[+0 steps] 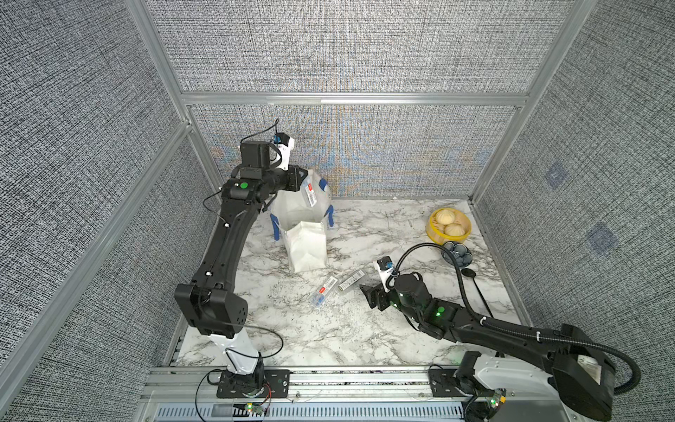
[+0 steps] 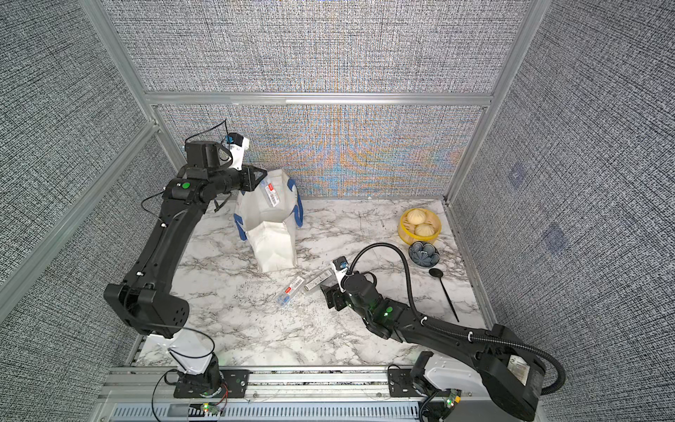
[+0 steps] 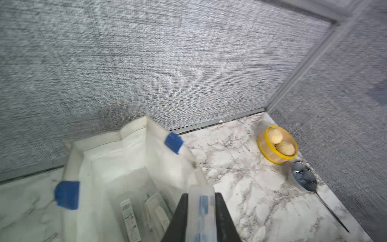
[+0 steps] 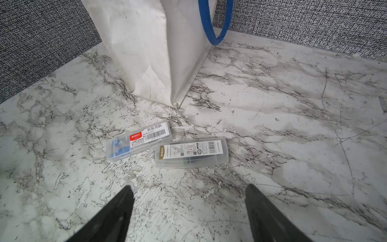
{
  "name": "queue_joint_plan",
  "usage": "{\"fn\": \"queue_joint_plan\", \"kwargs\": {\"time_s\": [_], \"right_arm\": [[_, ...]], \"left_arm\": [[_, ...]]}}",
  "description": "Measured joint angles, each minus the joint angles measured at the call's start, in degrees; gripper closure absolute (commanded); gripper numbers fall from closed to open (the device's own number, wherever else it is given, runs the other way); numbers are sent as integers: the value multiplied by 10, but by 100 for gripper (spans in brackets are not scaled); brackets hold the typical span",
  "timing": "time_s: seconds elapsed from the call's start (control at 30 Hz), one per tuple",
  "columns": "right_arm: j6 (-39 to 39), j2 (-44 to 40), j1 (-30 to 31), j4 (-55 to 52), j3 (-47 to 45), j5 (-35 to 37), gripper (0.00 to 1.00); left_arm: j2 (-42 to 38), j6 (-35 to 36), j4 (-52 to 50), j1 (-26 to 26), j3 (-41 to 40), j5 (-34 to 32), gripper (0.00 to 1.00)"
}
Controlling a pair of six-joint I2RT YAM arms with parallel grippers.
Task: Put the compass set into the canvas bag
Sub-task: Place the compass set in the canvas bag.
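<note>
Right pincer sits nearest the base, jaws apart, empty, low over the worktop. Just ahead of it two clear cases lie flat on the marble, the blue-part case and the dark-part case. They lie corner to corner; touching or not, cannot tell. In a top view both long axes run on one diagonal, roughly in line, broadside to this pincer's approach. Right arm is clearly the nearer to these.

Beyond them: canvas bag, upright, mouth open, blue handles hanging outside. Left wrist view shows labelled cases lying inside.

Farthest: left pincer, clamped on one end of a compass set, above the far-left part of the bag's rim. The case extends straight out from the fingers. Its long axis appears to slant down across the mouth.

Judgement: the case hangs over the opening, so the coming move is a release, perhaps after lowering a little. Its free end is near the side wall and could catch on the rim.
</note>
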Motion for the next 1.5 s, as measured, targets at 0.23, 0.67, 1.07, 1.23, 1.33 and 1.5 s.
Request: {"fn": "queue_joint_plan", "kwargs": {"time_s": [0.23,0.67,1.07,1.23,1.33,1.5], "right_arm": [[0,0,0,-4,1,0,17],[-2,11,0,-9,8,0,17],[-2,30,0,-9,12,0,17],[-2,32,0,-9,12,-2,17],[-2,33,0,-9,12,-2,17],[-2,32,0,-9,12,-2,17]], "left_arm": [[83,11,-7,17,31,-12,90],[190,13,-15,17,-8,-20,90],[199,6,27,15,-55,11,84],[194,7,25,14,-57,12,78],[188,9,22,13,-57,7,74],[176,11,14,11,-56,3,69]]}}
